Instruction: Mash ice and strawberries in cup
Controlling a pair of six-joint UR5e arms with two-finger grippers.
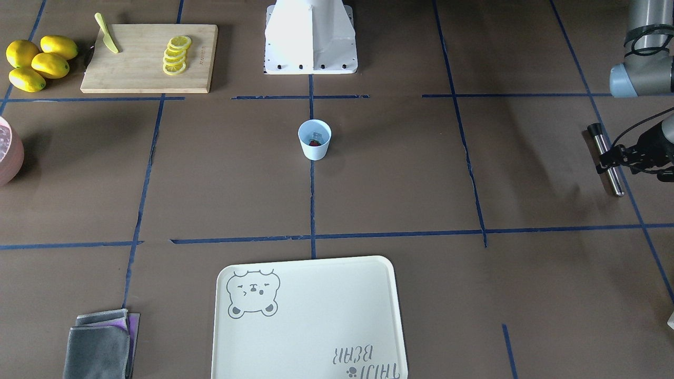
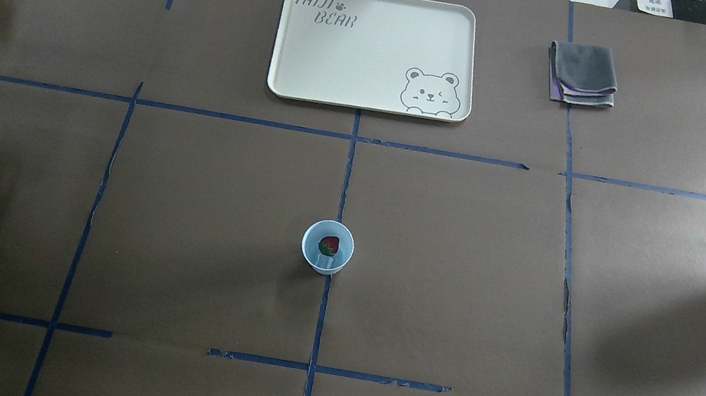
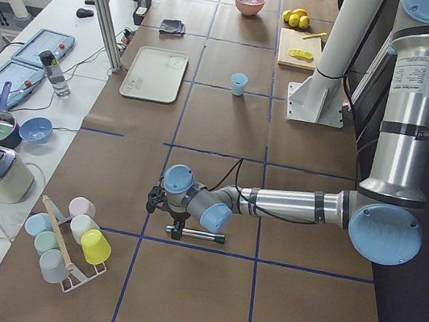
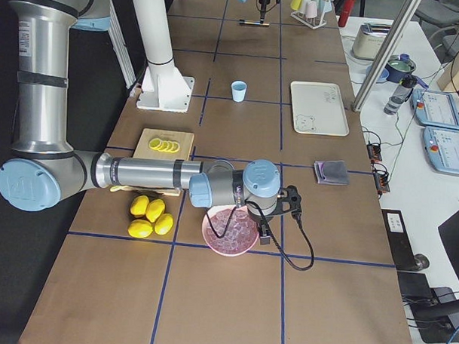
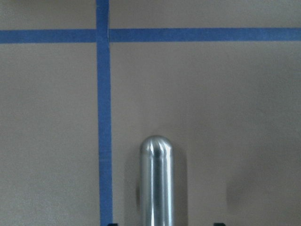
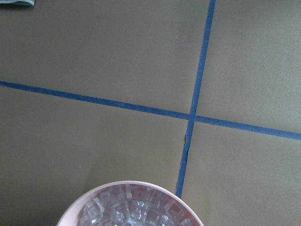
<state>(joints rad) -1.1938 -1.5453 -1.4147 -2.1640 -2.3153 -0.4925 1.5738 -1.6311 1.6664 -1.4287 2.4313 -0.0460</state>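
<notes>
The pale blue cup stands upright at the table's middle, also in the overhead view. A red strawberry and a clear ice cube lie inside it. My left gripper is far off at the table's left end, open, straddling a metal rod with a black end that lies on the table. The left wrist view shows the rod's rounded tip. My right gripper hangs over a pink bowl of ice cubes. It is open.
A cutting board with lemon slices and a yellow knife sits by whole lemons. A white tray, a grey cloth, the robot base and a cup rack are also on the table.
</notes>
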